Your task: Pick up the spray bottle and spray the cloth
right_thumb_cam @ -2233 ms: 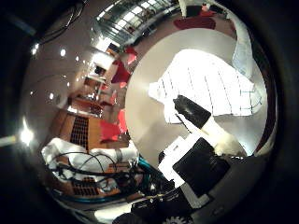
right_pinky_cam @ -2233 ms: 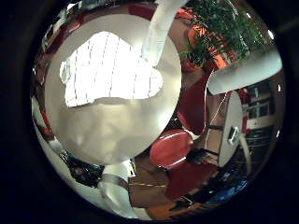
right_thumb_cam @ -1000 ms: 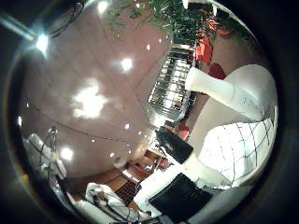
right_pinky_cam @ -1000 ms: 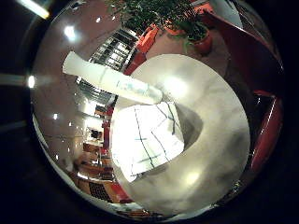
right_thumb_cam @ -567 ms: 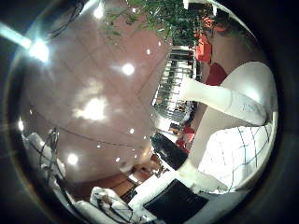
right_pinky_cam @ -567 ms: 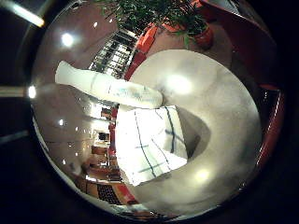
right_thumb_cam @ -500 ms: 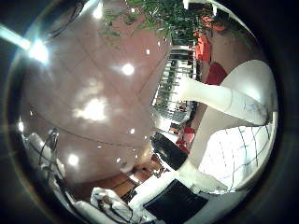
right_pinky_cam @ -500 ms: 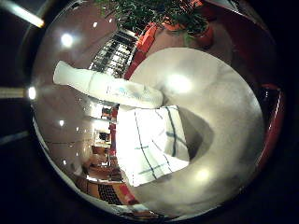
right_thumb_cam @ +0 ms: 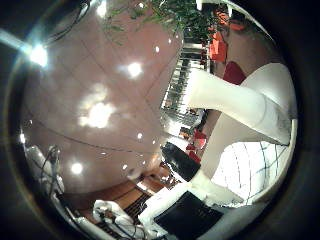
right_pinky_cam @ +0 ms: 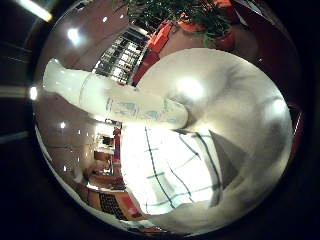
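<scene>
A white spray bottle [right_pinky_cam: 110,97] stands on a round white table [right_pinky_cam: 235,100]; in the right little finger side palm view it looms large, close to the palm. It also shows in the right thumb side palm view [right_thumb_cam: 235,100]. A white cloth with dark grid lines [right_pinky_cam: 170,165] lies flat on the table right beside the bottle's base; its edge shows in the right thumb side palm view [right_thumb_cam: 250,160].
Green plants [right_pinky_cam: 185,15] and red seats [right_pinky_cam: 160,40] stand beyond the table. A ceiling with several lights [right_thumb_cam: 100,110] fills much of the right thumb side palm view.
The bottle and cloth have grown larger in the right little finger side palm view: the palm has come closer to them. The things on the table have not moved.
</scene>
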{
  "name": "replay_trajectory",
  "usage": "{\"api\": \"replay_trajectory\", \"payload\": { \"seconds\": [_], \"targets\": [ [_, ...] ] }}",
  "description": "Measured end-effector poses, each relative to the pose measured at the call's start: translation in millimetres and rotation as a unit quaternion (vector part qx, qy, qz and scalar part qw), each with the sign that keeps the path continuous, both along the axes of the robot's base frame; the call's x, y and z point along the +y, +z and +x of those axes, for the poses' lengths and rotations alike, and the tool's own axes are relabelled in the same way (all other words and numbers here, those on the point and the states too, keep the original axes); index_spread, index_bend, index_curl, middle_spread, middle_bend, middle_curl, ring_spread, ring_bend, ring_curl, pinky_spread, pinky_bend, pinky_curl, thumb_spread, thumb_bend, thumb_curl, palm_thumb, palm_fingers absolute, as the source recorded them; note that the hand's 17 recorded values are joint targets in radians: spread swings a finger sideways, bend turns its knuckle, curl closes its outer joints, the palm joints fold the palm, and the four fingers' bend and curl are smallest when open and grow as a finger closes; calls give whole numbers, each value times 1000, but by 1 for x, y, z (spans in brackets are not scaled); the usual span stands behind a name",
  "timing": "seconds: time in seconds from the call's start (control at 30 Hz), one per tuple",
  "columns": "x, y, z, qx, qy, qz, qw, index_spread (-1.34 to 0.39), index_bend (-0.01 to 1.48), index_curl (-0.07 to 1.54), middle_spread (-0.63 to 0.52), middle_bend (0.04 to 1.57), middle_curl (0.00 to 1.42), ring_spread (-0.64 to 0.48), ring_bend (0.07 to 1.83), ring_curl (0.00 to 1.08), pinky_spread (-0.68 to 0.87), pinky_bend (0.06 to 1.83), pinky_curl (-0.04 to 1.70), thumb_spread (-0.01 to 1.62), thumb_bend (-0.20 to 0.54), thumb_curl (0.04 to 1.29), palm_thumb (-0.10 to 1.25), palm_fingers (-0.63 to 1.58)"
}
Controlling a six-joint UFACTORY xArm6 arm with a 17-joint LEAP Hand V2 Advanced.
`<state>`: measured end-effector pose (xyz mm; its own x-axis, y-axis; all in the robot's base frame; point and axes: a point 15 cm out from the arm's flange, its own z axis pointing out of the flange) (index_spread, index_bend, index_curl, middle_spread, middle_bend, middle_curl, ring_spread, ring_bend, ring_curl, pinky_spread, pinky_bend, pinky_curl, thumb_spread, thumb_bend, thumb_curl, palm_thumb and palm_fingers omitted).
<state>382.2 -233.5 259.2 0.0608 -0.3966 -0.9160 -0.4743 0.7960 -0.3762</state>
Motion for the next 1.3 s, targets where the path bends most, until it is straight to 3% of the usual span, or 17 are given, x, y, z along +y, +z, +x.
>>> {"api": "replay_trajectory", "payload": {
  "seconds": [0.17, 0.23, 0.33, 0.37, 0.5, 0.73, 0.87, 1.13, 1.3],
  "targets": [
    [9, 8, 33, 2, 14, -9, 1000, -150, 183, 315, 51, 404, 416, 150, 584, 265, 405, 377, 251, 1065, -10, 362, 714, 341],
    [13, 14, 44, 1, 19, -8, 1000, -184, 193, 330, -20, 462, 445, 37, 683, 291, 348, 390, 246, 1062, -4, 383, 776, 530],
    [19, 15, 53, 7, 23, -10, 1000, -263, 192, 351, -127, 573, 505, -135, 876, 345, 100, 534, 255, 1029, 1, 422, 890, 919],
    [22, 14, 55, 9, 27, -8, 1000, -287, 206, 381, -155, 586, 529, -167, 918, 380, 2, 602, 285, 1012, -7, 432, 916, 949],
    [38, 15, 62, 15, 42, -1, 999, -351, 401, 514, -185, 781, 630, -200, 1004, 449, -239, 817, 381, 959, -14, 469, 982, 1312],
    [51, 21, 63, 15, 55, 8, 998, -269, 847, 723, -123, 1063, 692, -161, 1252, 540, -271, 1127, 555, 960, -12, 533, 1020, 1326],
    [58, 34, 61, 6, 66, 8, 998, -226, 999, 760, -111, 1182, 712, -158, 1343, 568, -237, 1208, 633, 979, -9, 568, 1044, 1269],
    [87, 93, 49, -18, 114, -5, 993, -191, 1126, 759, -101, 1311, 708, -158, 1426, 593, -181, 1256, 804, 934, -13, 657, 1071, 1186],
    [95, 128, 34, 5, 165, -99, 981, -184, 1144, 741, -97, 1334, 688, -157, 1462, 600, -164, 1229, 898, 906, -16, 698, 1056, 1183]
  ]
}}
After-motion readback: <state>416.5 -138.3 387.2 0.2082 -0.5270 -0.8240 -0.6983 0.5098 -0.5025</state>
